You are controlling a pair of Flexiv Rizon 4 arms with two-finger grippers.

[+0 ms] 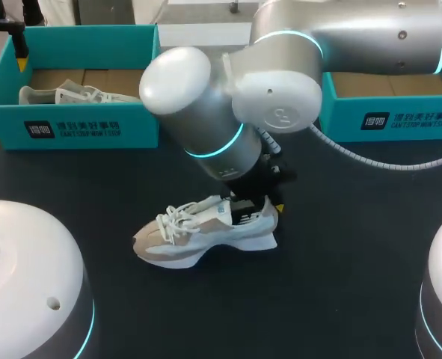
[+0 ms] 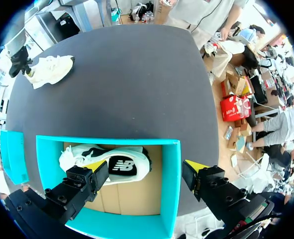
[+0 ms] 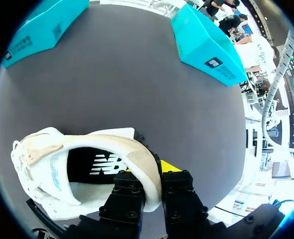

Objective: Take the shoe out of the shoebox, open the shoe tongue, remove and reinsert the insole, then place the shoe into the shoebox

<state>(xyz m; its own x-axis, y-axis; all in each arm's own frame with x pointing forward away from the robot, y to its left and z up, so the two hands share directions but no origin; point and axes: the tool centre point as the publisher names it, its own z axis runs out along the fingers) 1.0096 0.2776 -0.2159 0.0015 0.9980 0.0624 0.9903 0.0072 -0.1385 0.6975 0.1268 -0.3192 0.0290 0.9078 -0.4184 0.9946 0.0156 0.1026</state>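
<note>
Our left gripper (image 2: 147,172) hangs, fingers spread, over 1 teal box (image 2: 169,191) holding 1 white shoe (image 2: 79,155). Well ahead, on the dark table (image 2: 137,84), a 2nd shoe (image 2: 49,69) lies with our right gripper (image 2: 18,60) at 1 end.

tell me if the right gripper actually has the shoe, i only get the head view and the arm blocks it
observer: Yes. The right wrist view shows the right gripper shut on the shoe at its heel collar, one finger inside and one outside.
operator: is the insole in it
observer: Yes, a black insole with a white logo lies inside the shoe.
operator: and the left gripper
observer: The left wrist view shows the left gripper open above the left shoebox, with a second shoe inside it.
</note>
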